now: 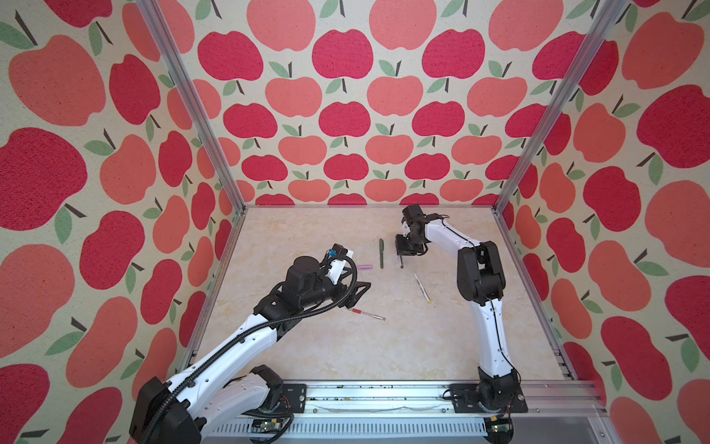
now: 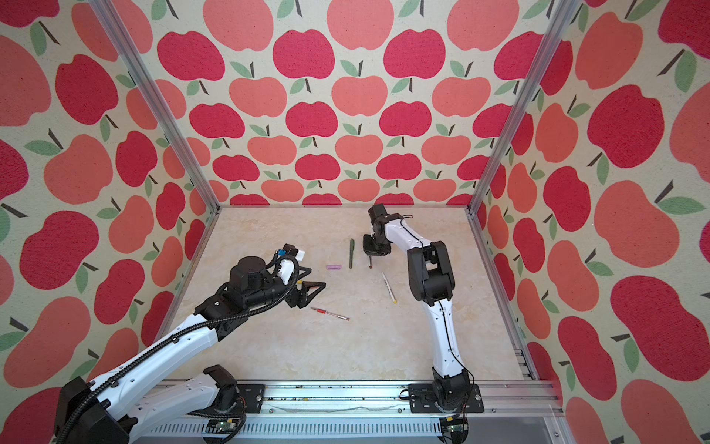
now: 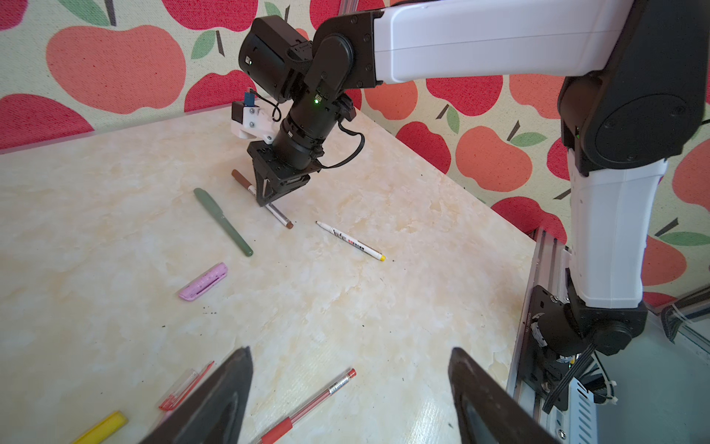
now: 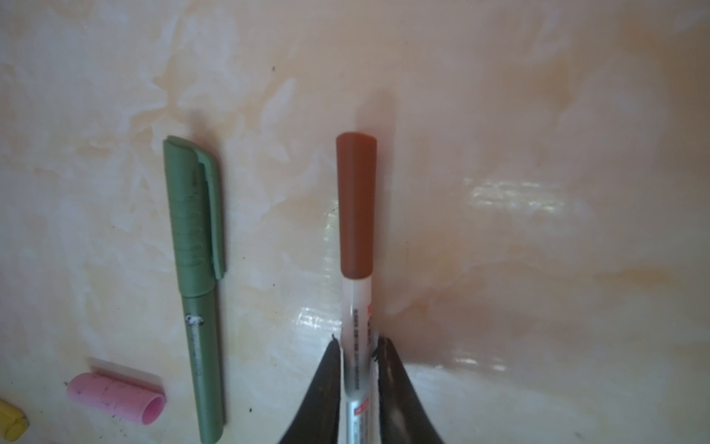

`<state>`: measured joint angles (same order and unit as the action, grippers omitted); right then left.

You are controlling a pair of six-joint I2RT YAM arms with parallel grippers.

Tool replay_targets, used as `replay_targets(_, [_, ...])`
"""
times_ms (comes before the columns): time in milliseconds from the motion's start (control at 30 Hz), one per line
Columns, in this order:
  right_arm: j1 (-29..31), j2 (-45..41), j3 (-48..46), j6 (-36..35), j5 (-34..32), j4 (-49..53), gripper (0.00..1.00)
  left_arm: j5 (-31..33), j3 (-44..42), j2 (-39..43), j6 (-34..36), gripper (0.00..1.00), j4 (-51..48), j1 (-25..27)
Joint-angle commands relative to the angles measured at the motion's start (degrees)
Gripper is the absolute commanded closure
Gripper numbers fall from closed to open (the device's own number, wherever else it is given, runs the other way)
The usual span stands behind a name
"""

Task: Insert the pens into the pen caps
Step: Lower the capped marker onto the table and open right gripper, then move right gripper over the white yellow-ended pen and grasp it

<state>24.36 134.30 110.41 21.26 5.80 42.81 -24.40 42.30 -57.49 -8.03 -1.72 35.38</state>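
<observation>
my left gripper [image 3: 349, 348]: jaws wide, empty, near left by red pen [image 3: 307, 407] | my right gripper [image 4: 357, 340]: jaws narrow astride white-and-brown pen [image 4: 356, 303], pinching or not I cannot tell | that pen: brown cap [image 4: 356, 203] on, far centre, just right of green pen [image 4: 199, 307]

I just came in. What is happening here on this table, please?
Pens are getting their caps. The right end effector straddles the white-and-brown pen, which already wears its brown cap; whether it grips is unclear. The dark green pen beside it is capped too. The left end effector hangs open and empty near the red pen. That pen and the white-and-yellow pen are bare; the lilac cap, red cap and yellow cap lie loose.
</observation>
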Motion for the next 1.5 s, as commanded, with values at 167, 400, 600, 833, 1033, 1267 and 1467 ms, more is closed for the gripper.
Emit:
replay_targets(167, [0.16, -2.74, -3.88, 1.68, 0.19, -2.63, 0.74, -0.32, 0.37, 0.86, -0.32, 0.17, 0.37, -0.35])
replay_targets(400, [0.25, -9.34, -6.85, 1.77, 0.54, -3.82, 0.71, 0.22, -0.12, 2.51, -1.32, 0.15, 1.87, -0.49])
replay_targets(600, [1.00, -17.06, -10.03, 0.35, -0.36, -3.95, 0.70, 0.70, -0.44, 5.76, -2.78, 0.01, 1.72, -0.83])
replay_targets(833, [1.98, -30.71, -23.15, -2.56, -2.30, -2.86, 0.64, -0.88, -1.57, 10.92, -3.28, 0.01, 0.44, -1.98])
replay_targets(1033, [2.62, -40.16, -35.88, -3.41, -5.70, -0.60, 0.59, -4.27, -4.00, 13.08, -9.42, 0.01, 1.93, -6.11])
replay_targets(1267, [2.97, -41.86, -41.83, -4.24, -8.98, -0.56, 0.56, -12.82, -7.15, 7.35, -25.17, 0.01, 8.96, -12.26])
replay_targets(1467, [2.95, -35.46, -42.04, -4.95, -10.15, -3.25, 0.57, -18.48, -7.85, 0.82, -33.24, 0.01, 11.25, -14.90])
